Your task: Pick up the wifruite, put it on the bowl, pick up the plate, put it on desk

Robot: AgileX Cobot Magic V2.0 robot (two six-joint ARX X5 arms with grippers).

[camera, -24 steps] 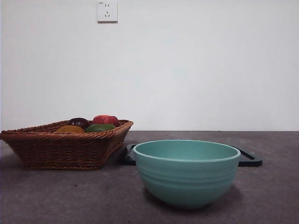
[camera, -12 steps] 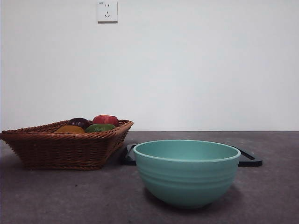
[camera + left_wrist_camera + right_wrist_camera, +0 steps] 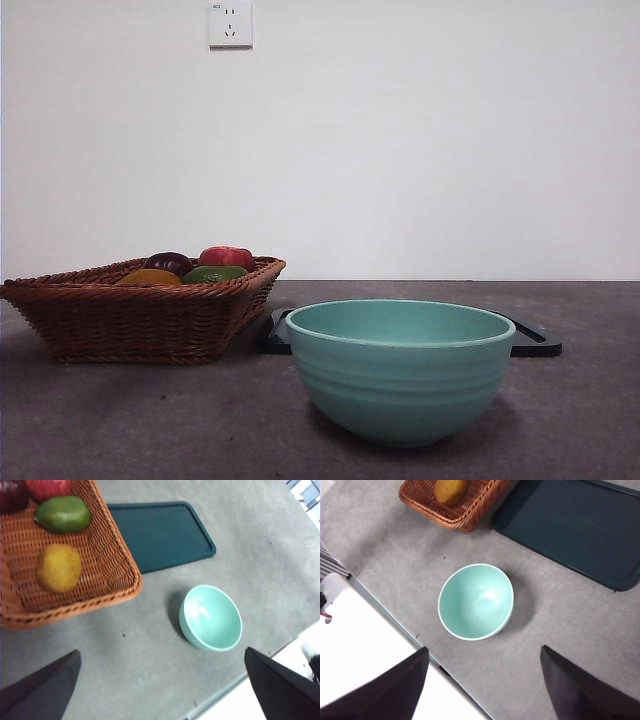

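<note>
One teal-green bowl (image 3: pixel 400 368) sits on the bench (image 3: pixel 580 420). One wicker basket (image 3: pixel 140 318) holds four fruits: one red apple (image 3: pixel 226 257), one dark purple fruit (image 3: pixel 168 263), one green one (image 3: pixel 63 514) and one yellow-orange one (image 3: pixel 59 567). One dark tray (image 3: pixel 160 534) lies behind. Two tools: the left tool (image 3: pixel 160 690), the right tool (image 3: pixel 482 690).

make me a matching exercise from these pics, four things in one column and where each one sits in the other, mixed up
Things:
1. bowl
2. dark tray
3. yellow fruit
4. left gripper

Places or states:
A. lying in the wicker basket
B. flat on the desk, partly under the basket's corner
C. empty, standing alone on the desk
D. jaws wide apart, high above the desk, holding nothing

Pairs: 1-C, 2-B, 3-A, 4-D
</note>
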